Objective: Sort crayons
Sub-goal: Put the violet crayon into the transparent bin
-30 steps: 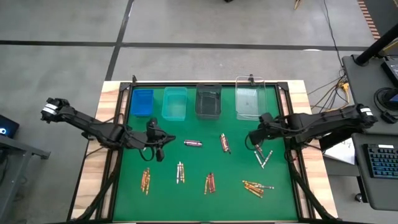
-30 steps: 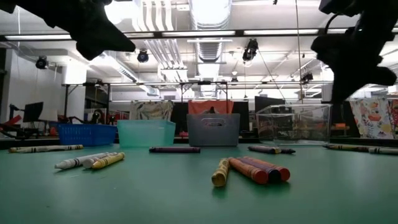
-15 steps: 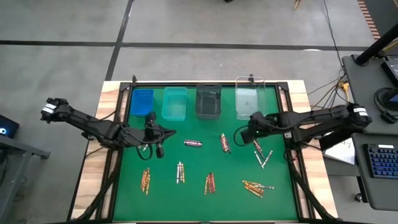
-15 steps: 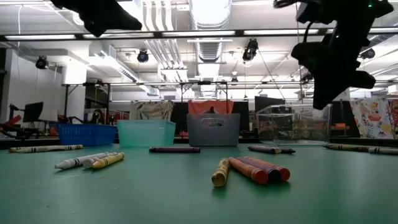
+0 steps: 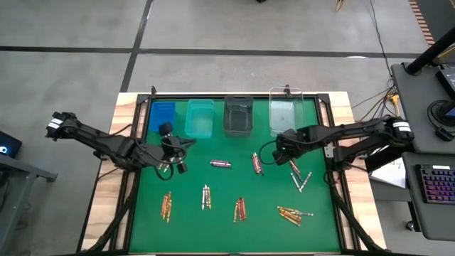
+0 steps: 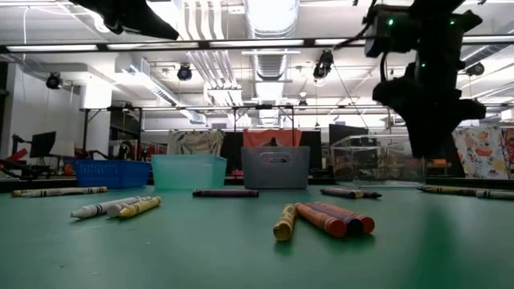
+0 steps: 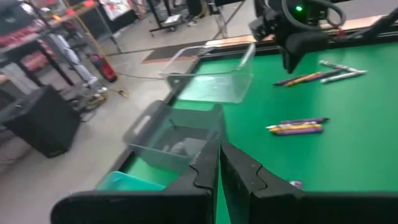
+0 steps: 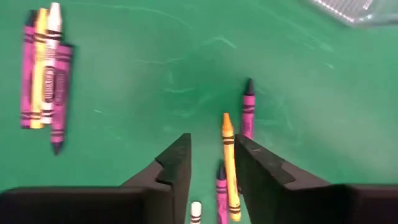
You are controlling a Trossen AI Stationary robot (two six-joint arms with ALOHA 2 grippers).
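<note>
Crayons lie in small groups on the green mat (image 5: 227,235): one of purple crayons (image 5: 220,163), one group (image 5: 257,163) at mid table and another (image 5: 298,176) to its right. My right gripper (image 5: 279,152) hangs open above the mat between those two groups, pointing down. A gold-orange crayon (image 8: 229,163) and a purple one (image 8: 249,107) lie on the mat under its fingers (image 8: 179,163). My left gripper (image 5: 179,166) is raised over the mat's left part. Its fingers (image 7: 217,163) are shut, with nothing between them.
Along the far edge stand several bins: blue (image 5: 162,116), teal (image 5: 200,117), dark grey (image 5: 238,115) and clear (image 5: 286,114). More crayon groups (image 5: 239,209) (image 5: 294,213) (image 5: 167,205) lie toward the near edge. Open mat lies between the groups.
My right gripper has gone toward the table's left edge, away from the right-hand crayon group and toward the group at mid table, sinking a little. My left gripper has risen and rolled about its own axis, staying over the mat's left part.
</note>
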